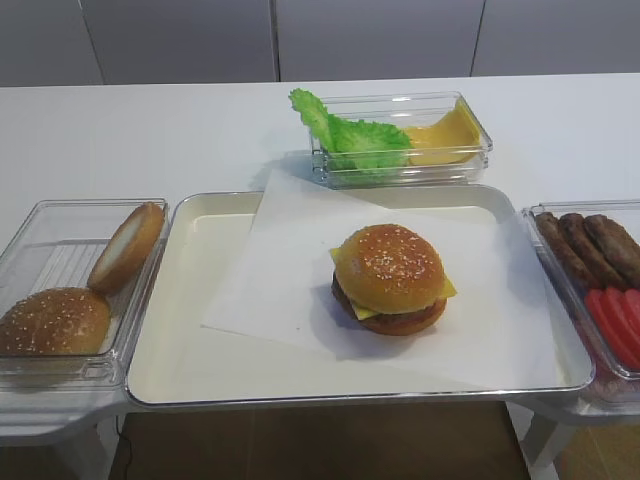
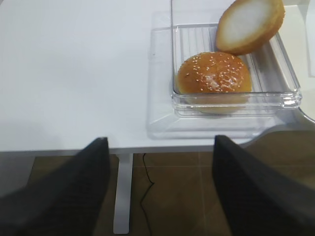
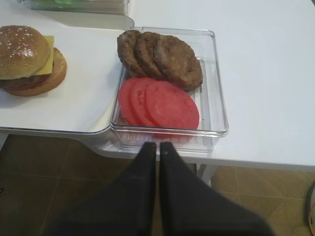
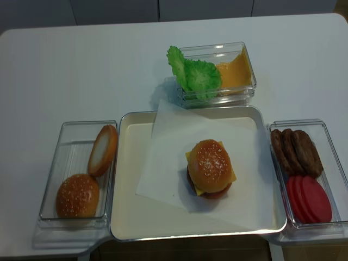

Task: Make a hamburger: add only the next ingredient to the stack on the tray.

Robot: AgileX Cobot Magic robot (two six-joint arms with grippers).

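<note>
The hamburger stands on the white paper in the cream tray. A sesame-seeded bun top caps its yellow cheese slice, patty and bun base; it also shows in the right wrist view as the hamburger and from above. My left gripper is open and empty, hanging off the table's front edge before the left container. My right gripper is shut on nothing, just off the edge before the right container. Neither gripper appears in the exterior views.
A clear left container holds another seeded bun top and a smooth bun half leaning on its wall. The right container holds brown patties and tomato slices. A back container holds lettuce and cheese.
</note>
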